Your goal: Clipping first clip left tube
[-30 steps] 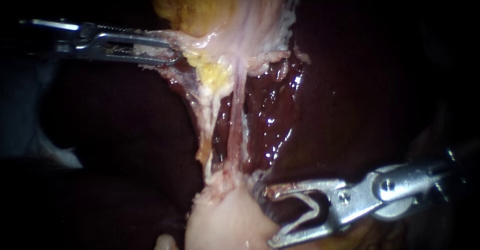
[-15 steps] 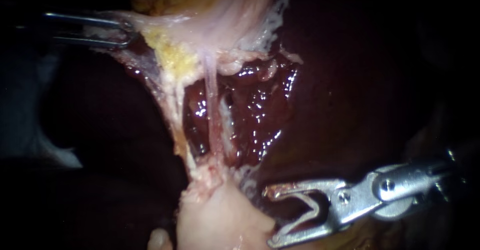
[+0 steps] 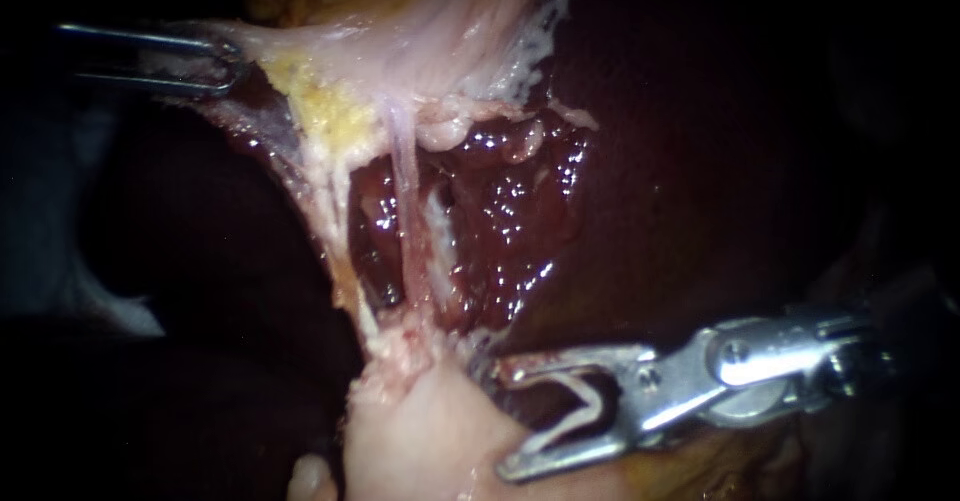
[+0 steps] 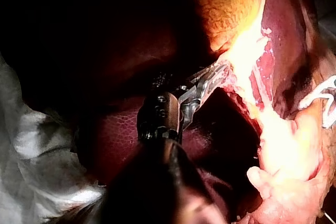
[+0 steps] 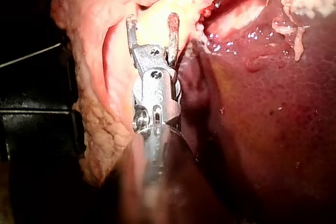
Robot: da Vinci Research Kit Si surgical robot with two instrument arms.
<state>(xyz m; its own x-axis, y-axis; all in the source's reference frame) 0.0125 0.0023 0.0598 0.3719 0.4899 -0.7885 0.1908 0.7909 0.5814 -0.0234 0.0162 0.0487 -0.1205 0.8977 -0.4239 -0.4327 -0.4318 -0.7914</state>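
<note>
Since the earlier frames my left instrument (image 3: 215, 61) has drawn the pale flap (image 3: 300, 46) a little farther left, and my right instrument (image 3: 500, 419) has edged left toward the stump (image 3: 420, 431). I see the left jaws clamped on the flap's edge, holding it taut. Just right of them a fatty yellow strand (image 3: 325, 201) runs down. Beside it the thin pink tube (image 3: 405, 211) stretches upright from the flap to the stump, with glistening liver (image 3: 520, 221) behind. My right jaws stand wide open, low and to the right of the tube and apart from it, their tips just beside the stump.
</note>
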